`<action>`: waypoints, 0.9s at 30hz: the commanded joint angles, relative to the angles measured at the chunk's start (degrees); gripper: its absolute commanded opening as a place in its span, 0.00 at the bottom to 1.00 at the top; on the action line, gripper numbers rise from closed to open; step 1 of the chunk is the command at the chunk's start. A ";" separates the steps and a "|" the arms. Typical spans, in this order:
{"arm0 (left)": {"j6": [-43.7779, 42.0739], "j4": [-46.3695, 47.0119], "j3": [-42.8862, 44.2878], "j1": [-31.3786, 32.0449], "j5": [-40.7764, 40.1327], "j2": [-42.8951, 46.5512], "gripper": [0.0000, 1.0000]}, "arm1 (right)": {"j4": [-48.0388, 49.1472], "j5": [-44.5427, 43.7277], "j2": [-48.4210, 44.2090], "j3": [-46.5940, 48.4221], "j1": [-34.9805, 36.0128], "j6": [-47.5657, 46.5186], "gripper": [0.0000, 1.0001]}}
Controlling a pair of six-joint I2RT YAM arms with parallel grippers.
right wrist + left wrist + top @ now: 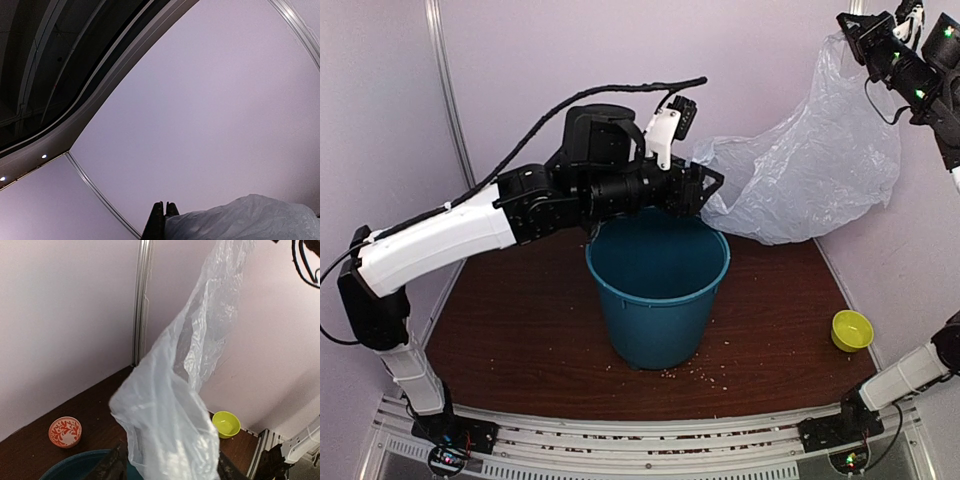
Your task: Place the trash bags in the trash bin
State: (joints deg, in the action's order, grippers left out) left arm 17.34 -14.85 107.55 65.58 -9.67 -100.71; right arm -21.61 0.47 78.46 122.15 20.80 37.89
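Observation:
The trash bag (810,170), thin translucent grey-blue plastic, hangs stretched in the air from top right down to the middle, above and behind the teal trash bin (658,290). My right gripper (850,25) is high at the top right, shut on the bag's upper end; its wrist view shows the fingers (163,210) closed with the bag (250,220) beside them. My left gripper (708,185) hovers over the bin's far rim. In its wrist view the fingers (112,465) stand wide apart with the bag's lower end (170,410) between them and the bin rim (70,465) below.
A lime-green bowl (852,329) sits on the brown table at the right, also in the left wrist view (226,423). A red-patterned bowl (65,431) sits near the back wall. Crumbs (700,375) lie by the bin's base. Walls close in behind and on both sides.

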 commanded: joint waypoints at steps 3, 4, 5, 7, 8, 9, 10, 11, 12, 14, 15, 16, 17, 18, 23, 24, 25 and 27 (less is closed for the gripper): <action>1.25 8.88 1.98 -1.95 2.58 -0.17 0.38 | 1.52 0.48 -1.57 -1.25 -0.20 -0.10 0.00; 1.22 8.67 2.69 -2.07 3.15 -0.51 0.31 | 1.68 0.73 -1.51 -1.22 -0.15 -0.15 0.00; 1.08 8.54 3.45 -2.19 3.32 -0.68 0.24 | 1.92 1.10 -1.43 -1.10 -0.14 -0.23 0.00; 0.41 8.69 4.66 -2.30 3.19 -0.61 0.10 | 2.96 3.12 -1.08 -0.91 -0.14 -0.35 0.00; -0.23 8.70 5.40 -2.30 2.86 -0.44 0.03 | 4.07 5.46 -0.74 -0.93 -0.14 -0.33 0.00; -1.04 8.70 6.16 -2.38 2.78 -0.15 0.00 | 5.18 8.38 -0.25 -0.68 -0.19 -0.23 0.00; -2.47 8.82 6.91 -2.39 3.10 0.24 0.00 | 5.71 11.04 0.40 0.18 -0.15 0.24 0.00; -3.67 8.91 7.56 -2.39 3.68 0.70 0.00 | 6.31 13.66 0.92 0.73 -0.19 0.85 0.00; -4.88 8.92 8.16 -2.39 4.67 1.23 0.00 | 7.11 15.77 1.23 0.80 -0.09 1.47 0.00; -6.79 8.33 9.58 -2.39 7.06 2.22 0.00 | 8.56 18.04 1.17 0.74 0.01 2.34 0.00; -7.47 7.75 10.19 -2.39 8.37 2.69 0.00 | 9.16 18.32 0.96 0.73 0.03 2.56 0.00; -8.00 7.02 10.95 -2.34 9.53 3.07 0.00 | 9.73 18.34 0.73 0.72 0.02 2.73 0.00; -8.32 6.12 11.39 -2.38 10.74 3.52 0.00 | 10.41 18.32 0.55 0.84 0.03 2.77 0.00; -8.56 5.19 11.79 -2.31 11.67 3.84 0.00 | 10.90 18.18 0.44 1.01 0.02 2.89 0.00; -8.19 2.14 12.54 -2.30 16.43 5.90 0.00 | 13.47 19.29 0.79 1.87 0.03 5.44 0.00; -7.98 1.85 12.66 -2.30 17.09 6.34 0.00 | 13.71 19.65 0.95 2.14 0.03 5.86 0.00; -7.76 1.77 12.68 -2.22 17.59 6.79 0.00 | 13.96 20.00 1.07 2.36 0.03 6.22 0.00; -7.29 1.76 12.76 -2.09 18.35 7.94 0.00 | 14.77 20.54 1.09 2.45 0.03 6.88 0.00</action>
State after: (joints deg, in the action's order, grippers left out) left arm 10.37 -12.62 118.72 63.33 4.49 -95.33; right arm -10.61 18.11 79.53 123.00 20.82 42.48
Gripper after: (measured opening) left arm 0.003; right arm 0.009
